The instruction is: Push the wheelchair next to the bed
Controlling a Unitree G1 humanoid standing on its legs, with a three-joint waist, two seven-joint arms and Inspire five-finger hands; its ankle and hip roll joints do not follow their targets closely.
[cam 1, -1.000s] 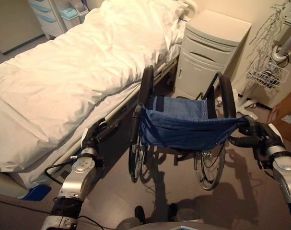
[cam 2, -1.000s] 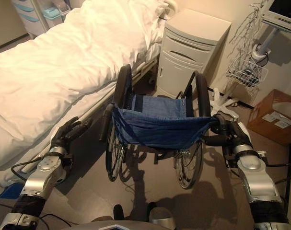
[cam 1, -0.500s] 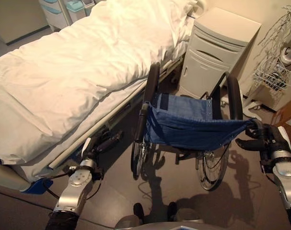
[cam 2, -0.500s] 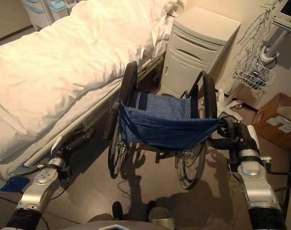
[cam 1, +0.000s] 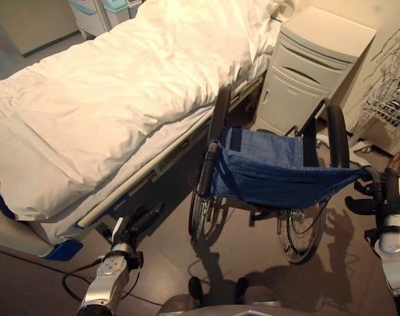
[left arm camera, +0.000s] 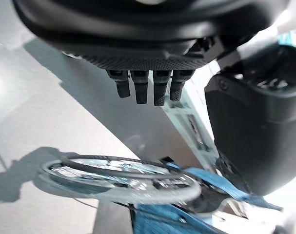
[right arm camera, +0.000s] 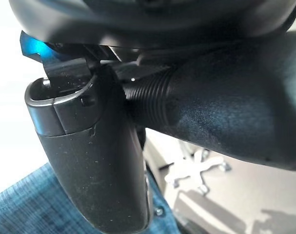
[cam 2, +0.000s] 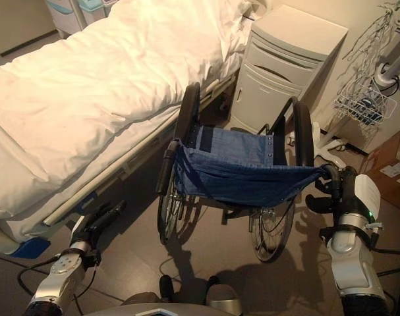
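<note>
The wheelchair (cam 1: pixel 279 181), with a blue cloth back and black wheels, stands beside the bed (cam 1: pixel 107 105), its left wheel close to the bed frame. My right hand (cam 2: pixel 338 197) is shut on the chair's right push handle (right arm camera: pixel 226 112), the thumb (right arm camera: pixel 89 156) lying beside the black grip. My left hand (cam 1: pixel 135 224) hangs low by the bed's side rail, fingers (left arm camera: pixel 148 87) straight, holding nothing. It is well below and left of the chair's left push handle (cam 1: pixel 206 171).
A white bedside cabinet (cam 1: pixel 312 72) stands just ahead of the wheelchair. To the right are a wire basket on a stand (cam 2: pixel 361 105), the stand's white feet (cam 2: pixel 321 148) and a cardboard box (cam 2: pixel 391 171). Drawer units (cam 1: pixel 94 10) stand beyond the bed.
The camera has shifted. My left hand has dropped lower and further from the chair's left handle. My right hand stays on the right handle.
</note>
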